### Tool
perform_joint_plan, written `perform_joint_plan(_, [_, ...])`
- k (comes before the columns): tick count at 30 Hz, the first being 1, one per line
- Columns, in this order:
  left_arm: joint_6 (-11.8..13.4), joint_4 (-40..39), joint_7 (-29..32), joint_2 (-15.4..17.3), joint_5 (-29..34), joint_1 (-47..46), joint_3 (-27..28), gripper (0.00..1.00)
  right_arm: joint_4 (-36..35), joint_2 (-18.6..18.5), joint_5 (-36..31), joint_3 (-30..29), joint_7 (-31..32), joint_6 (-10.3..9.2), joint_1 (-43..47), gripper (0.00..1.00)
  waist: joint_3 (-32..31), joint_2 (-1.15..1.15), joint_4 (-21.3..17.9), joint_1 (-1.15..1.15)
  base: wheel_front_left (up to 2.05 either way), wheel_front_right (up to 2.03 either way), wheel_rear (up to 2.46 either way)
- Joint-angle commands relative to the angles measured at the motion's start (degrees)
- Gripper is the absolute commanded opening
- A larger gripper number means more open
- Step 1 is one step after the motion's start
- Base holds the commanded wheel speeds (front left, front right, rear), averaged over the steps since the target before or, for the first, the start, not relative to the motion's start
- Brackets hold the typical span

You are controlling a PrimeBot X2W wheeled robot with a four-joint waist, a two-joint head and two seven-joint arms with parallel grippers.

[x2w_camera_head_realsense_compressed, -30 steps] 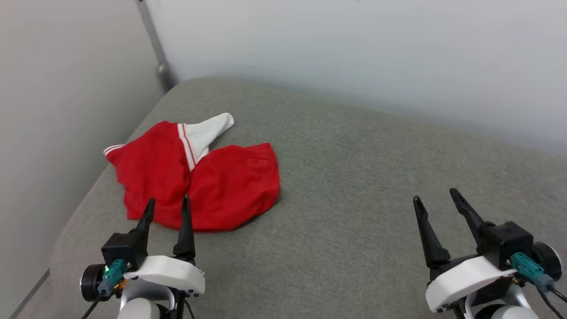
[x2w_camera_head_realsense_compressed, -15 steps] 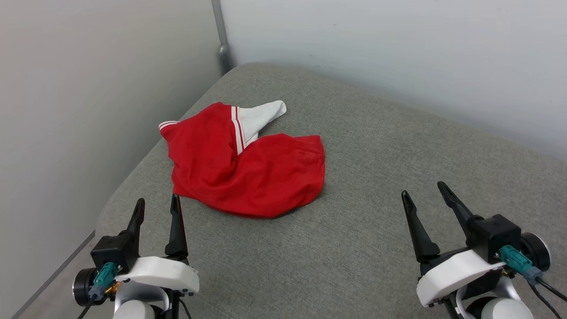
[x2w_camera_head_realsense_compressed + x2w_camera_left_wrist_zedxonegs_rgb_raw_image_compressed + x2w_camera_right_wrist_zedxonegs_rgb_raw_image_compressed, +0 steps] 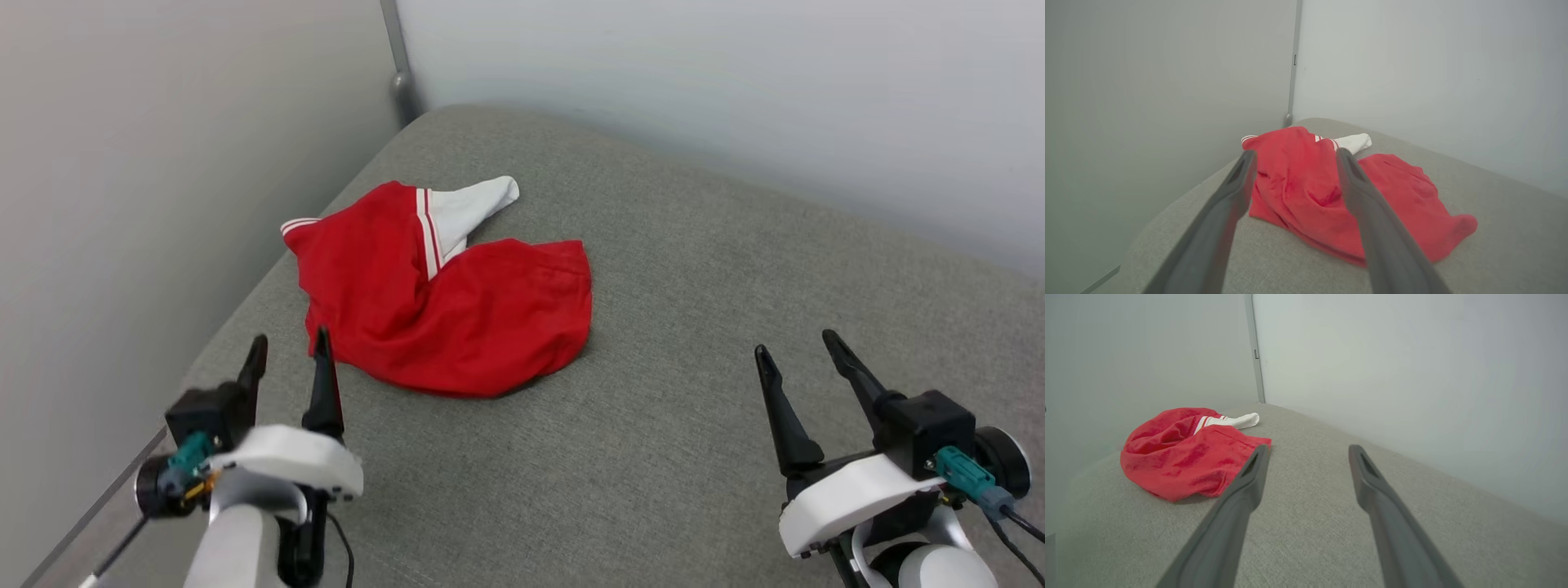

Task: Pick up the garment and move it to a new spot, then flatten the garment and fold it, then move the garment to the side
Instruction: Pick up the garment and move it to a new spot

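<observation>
The garment (image 3: 457, 302) is a red shirt with a white sleeve and red-and-white striped trim. It lies crumpled on the grey cushioned surface (image 3: 694, 269) near the far left corner. My left gripper (image 3: 290, 345) stands open just in front of its near left edge, with nothing between the fingers. In the left wrist view the garment (image 3: 1306, 183) lies just beyond the left gripper (image 3: 1293, 156). My right gripper (image 3: 798, 341) is open and empty, well to the right of the shirt. The right wrist view shows the garment (image 3: 1184, 457) to the left of the right gripper (image 3: 1306, 450).
Pale walls close in on the left (image 3: 122, 204) and at the back (image 3: 735, 98), meeting at a grey corner post (image 3: 396, 57). The cushioned surface's rounded left edge (image 3: 204, 359) drops off beside my left gripper. Bare cushion stretches right of the shirt.
The head camera has swung, so the whole scene shifted right and then slightly left. The garment lies as before. Both grippers stay open; the left arm has shifted slightly.
</observation>
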Motion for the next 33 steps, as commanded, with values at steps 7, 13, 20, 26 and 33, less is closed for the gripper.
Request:
perform_joint_plan(7, [-2.26, 3.92, 9.44, 5.04, -3.6, -17.29, 1.32, 1.0, -2.07, -1.44, -0.97, 0.59, 1.5, -0.04, -3.9, 1.0, 8.7, 0.0, -6.24, 0.0, 0.0, 0.0, 0.0])
perform_joint_plan(13, [-4.3, 8.22, 26.97, 12.0, -8.38, -28.31, 0.52, 1.0, -2.23, -2.45, -0.07, 0.75, 1.3, -0.04, -6.52, 1.0, 15.34, 0.0, -11.56, 0.0, 0.0, 0.0, 0.0])
perform_joint_plan(20, [-4.87, 17.37, 49.74, 19.24, -15.84, -29.74, -0.34, 1.0, -0.62, -2.22, 1.08, 1.64, -0.55, -0.04, -9.8, 1.0, 20.17, 0.0, -17.44, 0.0, 0.0, 0.0, 0.0])
perform_joint_plan(26, [-4.22, 23.01, 56.08, 19.84, -19.54, -26.27, 0.8, 1.0, 1.01, -2.18, 1.61, 0.85, -1.77, -0.04, -11.08, 1.0, 22.37, 0.0, -20.17, 0.0, 0.0, 0.0, 0.0])
perform_joint_plan(33, [-1.69, 27.82, 56.98, 16.84, -20.77, -23.85, 1.22, 0.0, 2.01, -2.31, 2.0, 0.87, -1.8, -0.03, -11.77, 1.0, 22.18, 0.0, -20.39, 0.0, 0.0, 0.0, 0.0])
